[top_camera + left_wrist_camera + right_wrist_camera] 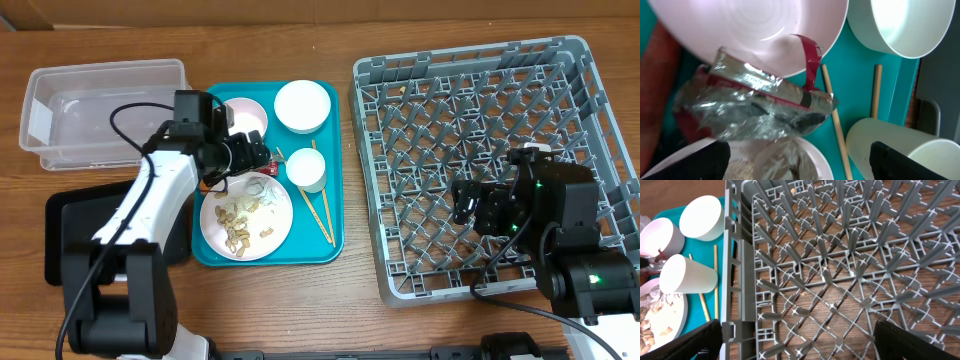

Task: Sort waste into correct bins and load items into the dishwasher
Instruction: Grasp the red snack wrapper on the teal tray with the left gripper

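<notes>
Overhead and wrist views of the wooden counter (pixel 330 320). My left tool (pixel 799 150) hangs low over the teal serving tray (pixel 303 250), its two fingers (pixel 700 165) spread wide and gripping nothing. The red shiny snack wrapper (pixel 755 105) lies crumpled just ahead of the gap between them, silver inside turned up, with one red strip rising against the rim of the pale-pink bowl (pixel 755 30). On the same tray stand a white bowl (pixel 303 105), beside the pink one, and a small white cup (pixel 305 170), just to the right of the wrapper. The two wooden chopsticks (pixel 324 205) lie flat along the tray's right side, next to the cup and the white plate (pixel 280 215). The plate carries the tan peanut shells (pixel 238 238), and a crumpled whitish scrap (pixel 258 187) sits at its far edge, near the wrapper. The clear plastic tub (pixel 105 68) stands on the counter to the left of the teal tray. The black tray (pixel 58 240) lies nearer to me, partly under my left arm. My right tool (pixel 796 325) hovers over the grey dish rack (pixel 740 240), fingers wide apart and empty; the counter's wood shows through the rack's lattice floor.
</notes>
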Controlling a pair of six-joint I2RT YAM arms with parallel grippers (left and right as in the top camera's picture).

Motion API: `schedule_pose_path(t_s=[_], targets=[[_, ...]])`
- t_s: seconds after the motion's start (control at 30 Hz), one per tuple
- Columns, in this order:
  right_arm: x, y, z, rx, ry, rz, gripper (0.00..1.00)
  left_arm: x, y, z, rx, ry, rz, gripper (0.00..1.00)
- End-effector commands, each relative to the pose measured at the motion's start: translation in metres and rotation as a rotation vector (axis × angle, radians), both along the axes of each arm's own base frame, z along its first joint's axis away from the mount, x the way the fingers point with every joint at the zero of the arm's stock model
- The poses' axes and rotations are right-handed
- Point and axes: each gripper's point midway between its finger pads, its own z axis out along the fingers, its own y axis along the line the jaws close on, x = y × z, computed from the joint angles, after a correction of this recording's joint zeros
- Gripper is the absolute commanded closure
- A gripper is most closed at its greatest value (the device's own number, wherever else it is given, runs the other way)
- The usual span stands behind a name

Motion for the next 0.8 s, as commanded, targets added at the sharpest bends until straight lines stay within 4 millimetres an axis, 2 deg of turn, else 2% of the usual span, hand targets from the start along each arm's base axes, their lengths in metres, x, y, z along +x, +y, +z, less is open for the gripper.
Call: schedule_pose_path(t_s=[0.0,0.07,0.2,0.3,0.33,0.4,0.6,0.73,0.77], targets=[[0.003,-0.003,0.015,-0.003,-0.041,-0.012,0.00,0.008,0.003,-0.011,0.048,0.015,0.039,0.12],[0.003,-0.003,0.015,-0.003,-0.041,-0.012,0.00,0.010,0.009,-0.020,0.074,0.027,0.070,0.14],[0.003,-0.003,0.015,-0.003,-0.041,-0.012,0.00,0.014,0.009,-0.029,0.076,0.031,0.070,0.30],[0.003,-0.003,0.015,-0.003,-0.042,-0.012,0.00,0.018,0.008,-0.031,0.073,0.019,0.070,0.57],[0.003,-0.003,0.015,-0.003,-0.042,-0.012,0.00,0.019,0.008,-0.030,0.072,0.014,0.070,0.74],[0.003,-0.003,0.015,-0.003,-0.041,-0.012,0.00,0.020,0.006,-0.029,0.059,0.011,0.065,0.94],[0.003,-0.003,0.015,-0.003,-0.041,-0.013,0.00,0.013,0.004,-0.019,0.043,0.043,0.057,0.96],[0.003,-0.003,0.015,-0.003,-0.041,-0.013,0.00,0.018,0.005,0.017,0.049,0.000,0.052,0.96],[0.003,-0.003,0.015,-0.004,-0.041,-0.013,0.00,0.022,0.008,0.034,0.061,-0.036,0.046,0.96]])
